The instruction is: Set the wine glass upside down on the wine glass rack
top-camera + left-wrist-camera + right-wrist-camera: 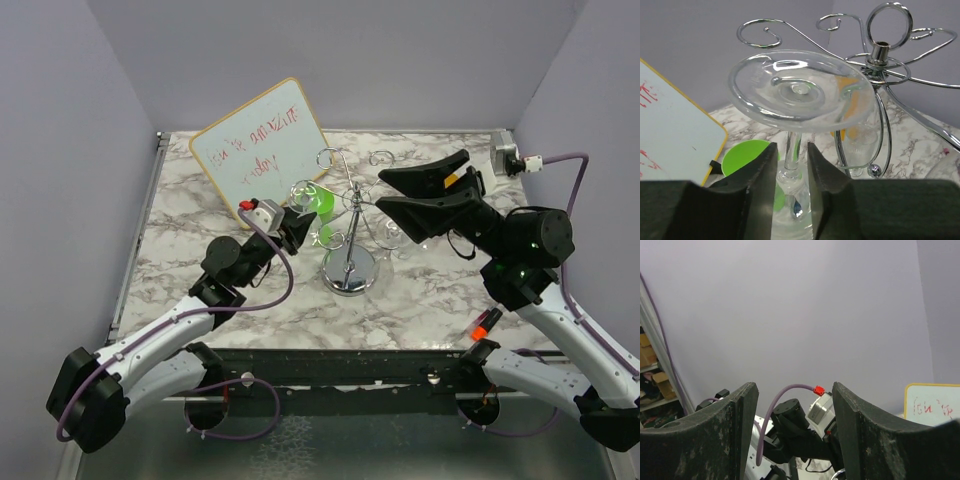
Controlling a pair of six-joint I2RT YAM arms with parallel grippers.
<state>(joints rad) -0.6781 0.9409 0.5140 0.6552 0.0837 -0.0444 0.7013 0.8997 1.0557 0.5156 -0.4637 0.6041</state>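
Whiteboard (260, 150) far left-back, yellow frame, red scribble, propped tilted on the marbled surface (190, 285). The left wrist view catches its corner at the left edge.

Left gripper (293, 228) reaches in from the near left, just left of the rack. In the left wrist view the left gripper (792, 150) has its fingers (760, 180) narrow, one on each side of the stem. A thin gap shows on both sides, so they are parted, not pinching.

Wine glass (800, 90) is upside down: clear, foot on top as a wide disc, stem running down between the fingers, bowl below and mostly hidden. In the top view the wine glass (303, 192) sits at the left side of the rack, up among the curled arms. Can't tell if the foot rests on the wires.

Green round object (742, 155) sits low behind the glass and shows green through it.

Wine glass rack (349, 240) stands mid-surface: chrome wire, round mirrored base, upright post, scroll arms spreading out. In the left wrist view the rack's top ring and post are up right of the glass foot.

Right gripper (383, 190) is just right of the rack top, raised and pointing left. Fingers wide apart, nothing between them. The right wrist view agrees: right gripper (794, 390) spread, only wall and the other arm seen through the gap.
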